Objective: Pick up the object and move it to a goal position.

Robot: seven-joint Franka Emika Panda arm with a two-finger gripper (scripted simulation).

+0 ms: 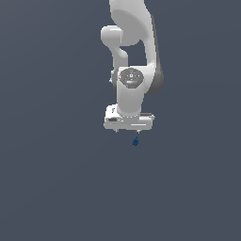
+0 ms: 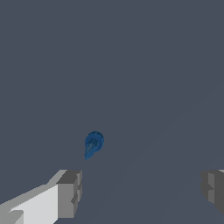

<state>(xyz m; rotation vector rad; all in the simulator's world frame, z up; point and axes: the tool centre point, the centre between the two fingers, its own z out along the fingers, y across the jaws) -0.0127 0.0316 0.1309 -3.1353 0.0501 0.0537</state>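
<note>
Pincer (image 1: 127,132) above the small blue object (image 1: 135,141)

Its jaws stand wide apart and hold nothing; the object (image 2: 93,145) lies free on the grey surface (image 1: 52,179), just below the fingertips (image 2: 69,194), untouched.

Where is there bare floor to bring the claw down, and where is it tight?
The only thing on the floor is the small blue object, just under the claw. Everything on the exterior view's left and right of it is bare grey floor. In the wrist view, the fingers stand wide apart, the object beyond them.

a plain, flat dark grey-blue ground (image 1: 52,188) fills the scene.
</note>
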